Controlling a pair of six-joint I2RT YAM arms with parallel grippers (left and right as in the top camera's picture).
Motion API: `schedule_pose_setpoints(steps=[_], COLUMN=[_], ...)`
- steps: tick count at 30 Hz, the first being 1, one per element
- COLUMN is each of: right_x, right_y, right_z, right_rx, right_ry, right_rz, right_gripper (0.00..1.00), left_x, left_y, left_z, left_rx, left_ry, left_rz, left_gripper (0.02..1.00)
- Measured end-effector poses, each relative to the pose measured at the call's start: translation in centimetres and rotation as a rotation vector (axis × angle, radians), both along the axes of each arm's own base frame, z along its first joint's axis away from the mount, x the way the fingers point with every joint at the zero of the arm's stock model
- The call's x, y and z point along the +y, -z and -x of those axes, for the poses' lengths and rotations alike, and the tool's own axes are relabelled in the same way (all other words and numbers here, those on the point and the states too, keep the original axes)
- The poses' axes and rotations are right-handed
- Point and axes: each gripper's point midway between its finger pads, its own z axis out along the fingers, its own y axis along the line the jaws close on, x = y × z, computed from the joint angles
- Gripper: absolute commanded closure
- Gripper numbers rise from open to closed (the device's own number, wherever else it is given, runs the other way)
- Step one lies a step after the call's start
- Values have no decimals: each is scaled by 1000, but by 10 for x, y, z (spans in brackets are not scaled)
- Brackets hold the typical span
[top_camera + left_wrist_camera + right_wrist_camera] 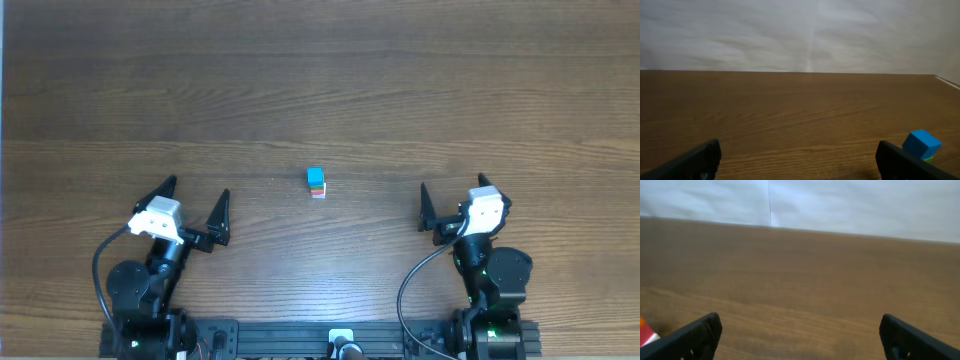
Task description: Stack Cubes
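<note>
Stack (316,184) stands mid-way across the table (320,80), between the 2 arms: blue cube (315,177) on top, green cube (929,159) under it, then a reddish cube, white cube lowest. Left gripper (194,192) sits left of the stack, well apart, fingers spread wide, holding nothing. Right gripper (453,188) sits right of it, well apart, fingers likewise spread, holding nothing.

The right gripper (800,332) had its black jaws spread wide above the brown wood-grain surface (805,270), with a pale wall (865,205) at its twelve o'clock and a sliver of the reddish and white cubes (644,332) at roughly its nine o'clock, just beside one jaw.
</note>
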Motion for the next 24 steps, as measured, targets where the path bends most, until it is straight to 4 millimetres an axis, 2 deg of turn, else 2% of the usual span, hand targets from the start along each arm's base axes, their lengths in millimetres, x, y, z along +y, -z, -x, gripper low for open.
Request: schedule_pose_setpoints(steps=[3,24], right_x=[0,0], right_y=[16,15], right_z=[3,3], right_rx=[63,62], right_ry=[0,0], right_rz=[-1,-1], right_gripper=[9,7], left_x=[0,0], left_y=[0,0], left_z=[0,0], left_rx=[0,0], left_ry=[0,0], left_rz=[0,0], left_gripper=[20,20])
